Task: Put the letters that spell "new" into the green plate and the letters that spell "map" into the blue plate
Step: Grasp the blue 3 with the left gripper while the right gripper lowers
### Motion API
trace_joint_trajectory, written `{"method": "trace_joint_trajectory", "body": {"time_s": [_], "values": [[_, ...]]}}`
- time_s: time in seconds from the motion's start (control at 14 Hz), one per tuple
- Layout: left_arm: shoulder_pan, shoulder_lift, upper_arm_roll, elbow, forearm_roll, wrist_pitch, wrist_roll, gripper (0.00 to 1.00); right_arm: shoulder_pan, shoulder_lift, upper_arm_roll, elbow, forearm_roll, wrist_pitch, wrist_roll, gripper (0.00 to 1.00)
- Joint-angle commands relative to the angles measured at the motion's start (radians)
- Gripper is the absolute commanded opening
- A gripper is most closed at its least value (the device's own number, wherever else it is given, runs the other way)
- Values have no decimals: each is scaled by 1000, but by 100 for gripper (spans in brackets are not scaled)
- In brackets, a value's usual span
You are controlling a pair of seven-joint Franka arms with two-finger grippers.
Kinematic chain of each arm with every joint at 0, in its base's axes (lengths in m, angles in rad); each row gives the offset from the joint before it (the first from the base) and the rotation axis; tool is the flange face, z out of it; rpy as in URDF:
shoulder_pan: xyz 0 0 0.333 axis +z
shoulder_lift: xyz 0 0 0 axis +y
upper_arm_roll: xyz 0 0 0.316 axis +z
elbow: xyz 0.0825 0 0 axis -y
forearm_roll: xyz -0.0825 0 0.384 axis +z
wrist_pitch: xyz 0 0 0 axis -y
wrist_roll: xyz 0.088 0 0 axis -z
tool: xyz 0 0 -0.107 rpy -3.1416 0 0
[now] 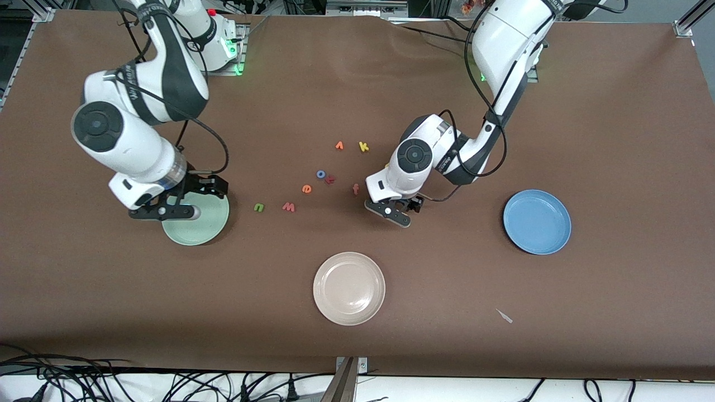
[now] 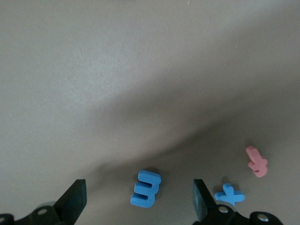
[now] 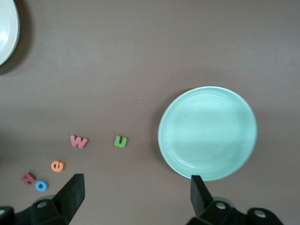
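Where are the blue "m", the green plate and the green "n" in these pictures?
blue "m" (image 2: 146, 188): left wrist view, middle of the letter's top face.
green plate (image 3: 207, 132): right wrist view, bare centre of the dish.
green "n" (image 1: 258, 207): front view, middle of the letter.

Green plate (image 1: 215, 226), pale mint, round, empty, at 9 o'clock; blue plate (image 1: 537, 221), round, empty, at 3 o'clock. Green "n" (image 1: 258, 207), red "w" (image 1: 288, 207), orange "e" (image 1: 306, 188) flat near centre. Blue "m" (image 2: 146, 188) lying flat.
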Motion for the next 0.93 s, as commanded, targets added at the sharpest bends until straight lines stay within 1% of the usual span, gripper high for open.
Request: {"method": "trace_joint_trajectory", "body": {"time_s": [0.0, 0.14, 0.21, 0.36, 0.5, 0.57, 0.72, 0.86], "values": [[-23, -9, 16, -41, 27, 46, -24, 100, 6, -26, 31, -112, 8, 128, 44, 100], [-26, 1, 16, -43, 29, 49, -24, 100, 6, -22, 32, -159, 9, 200, 45, 100], [-26, 8, 17, -43, 30, 49, -24, 99, 6, -17, 42, -193, 9, 256, 56, 100], [-32, 18, 16, -43, 59, 49, -34, 95, 17, -11, 49, -292, 9, 397, 122, 100], [-34, 29, 14, -41, 117, 49, -88, 89, 21, -9, 60, -333, 9, 444, 174, 100], [-34, 29, 14, -40, 124, 49, -103, 81, 21, -8, 68, -337, 8, 447, 196, 100], [-32, 28, 13, -40, 124, 48, -106, 61, 33, 3, 69, -340, 8, 450, 206, 100], [-31, 28, 13, -38, 124, 46, -110, 52, 35, 17, 69, -340, 5, 452, 246, 100]]}}
